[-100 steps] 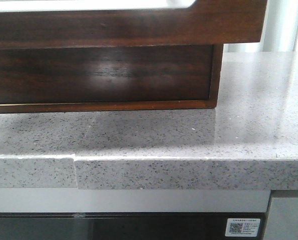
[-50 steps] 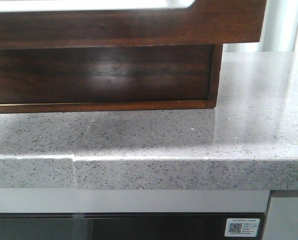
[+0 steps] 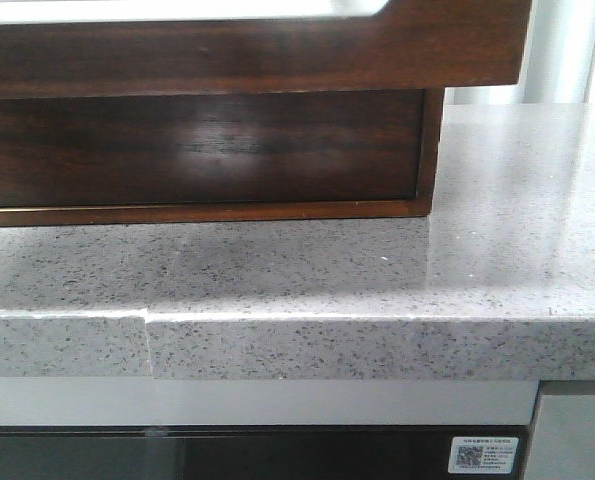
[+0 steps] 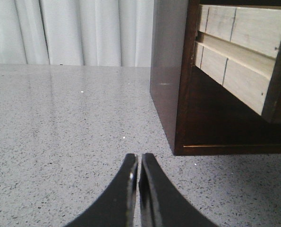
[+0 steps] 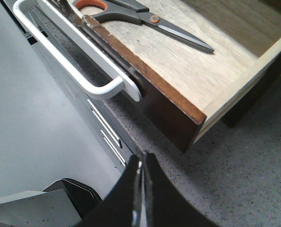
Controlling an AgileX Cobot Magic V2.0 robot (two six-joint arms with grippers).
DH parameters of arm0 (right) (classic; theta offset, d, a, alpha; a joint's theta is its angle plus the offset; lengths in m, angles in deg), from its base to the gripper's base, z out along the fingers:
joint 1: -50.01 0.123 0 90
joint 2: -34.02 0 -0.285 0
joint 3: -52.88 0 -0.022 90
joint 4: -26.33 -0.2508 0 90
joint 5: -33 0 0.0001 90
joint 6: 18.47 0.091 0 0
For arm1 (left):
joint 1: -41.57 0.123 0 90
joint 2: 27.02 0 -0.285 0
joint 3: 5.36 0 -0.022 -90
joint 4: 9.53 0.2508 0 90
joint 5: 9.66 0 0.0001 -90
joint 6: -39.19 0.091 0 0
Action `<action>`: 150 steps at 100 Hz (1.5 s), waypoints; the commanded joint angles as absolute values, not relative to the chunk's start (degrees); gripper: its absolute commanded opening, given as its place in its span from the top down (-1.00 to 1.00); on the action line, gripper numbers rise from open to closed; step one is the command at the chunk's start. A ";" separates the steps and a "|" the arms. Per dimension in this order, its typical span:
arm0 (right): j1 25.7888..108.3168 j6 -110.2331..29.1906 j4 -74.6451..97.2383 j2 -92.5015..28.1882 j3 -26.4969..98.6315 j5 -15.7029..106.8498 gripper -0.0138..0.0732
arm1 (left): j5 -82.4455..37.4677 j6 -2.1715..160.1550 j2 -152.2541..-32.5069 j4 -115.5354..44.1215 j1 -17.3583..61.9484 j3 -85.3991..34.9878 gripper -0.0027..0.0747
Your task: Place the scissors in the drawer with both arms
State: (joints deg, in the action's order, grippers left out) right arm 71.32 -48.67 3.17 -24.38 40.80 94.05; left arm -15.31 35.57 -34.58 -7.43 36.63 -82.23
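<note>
Right wrist view has the scissors (image 5: 145, 19) lying flat inside the open drawer (image 5: 178, 71). My right gripper (image 5: 140, 165) is clenched empty above the tabletop (image 5: 244, 175); left gripper (image 4: 138, 163) likewise, beside the cabinet (image 4: 171, 94). I'd judge closing remains: push that white handle (image 5: 69, 59).

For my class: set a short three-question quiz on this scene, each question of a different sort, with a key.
1. True or false: the scissors lie inside the open drawer.
2. The right gripper has its fingers: A) wide apart B) closed together C) clamped on the white handle.
3. Fill in: the left gripper is over the speckled grey ____.

Key: 1 true; 2 B; 3 countertop.
</note>
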 commanded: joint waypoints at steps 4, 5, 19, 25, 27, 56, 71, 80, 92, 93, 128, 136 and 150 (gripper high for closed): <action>70.94 -48.95 1.93 -23.78 42.17 91.37 0.84 | -11.90 35.23 -32.75 -8.35 36.76 -84.41 0.98; 70.94 -48.95 1.93 -23.78 42.17 91.37 0.84 | -11.90 35.23 -32.75 -8.35 36.76 -84.41 0.98; 70.94 -48.95 1.93 -23.78 42.17 91.37 0.84 | -11.90 35.23 -32.75 -8.35 36.76 -84.41 0.98; 70.94 -48.95 1.93 -23.78 42.17 91.37 0.84 | -11.90 35.23 -32.75 -8.35 36.76 -84.41 0.98; 70.94 -48.95 1.93 -23.78 42.17 91.37 0.84 | -11.90 35.23 -32.75 -8.35 36.76 -84.41 0.98; 70.94 -48.95 1.93 -23.78 42.17 91.37 0.84 | -11.90 35.23 -32.75 -8.35 36.76 -84.41 0.98; 71.01 -49.56 3.45 -20.50 39.55 88.23 0.84 | -11.90 35.23 -32.75 -8.35 36.76 -84.41 0.98; 68.25 -49.56 4.50 -15.35 33.08 78.84 0.84 | -11.90 35.23 -32.75 -8.35 36.76 -84.41 0.98; 61.46 -49.56 4.62 -5.64 21.97 63.31 0.84 | -11.90 35.23 -32.75 -8.35 36.76 -84.41 0.98; 60.75 -49.56 4.62 -5.08 21.33 61.92 0.84 | -11.90 35.23 -32.75 -8.35 36.76 -84.41 0.98; 48.57 -49.56 0.20 21.80 -14.42 31.05 0.84 | -11.90 35.23 -32.75 -8.35 36.76 -84.41 0.98; 48.57 -49.56 0.20 25.22 -18.57 30.60 0.84 | -11.90 35.23 -32.75 -8.35 36.76 -84.41 0.98; 48.57 -48.81 0.53 28.07 -22.46 30.46 0.84 | -11.80 35.23 -32.75 -8.35 36.76 -84.41 0.98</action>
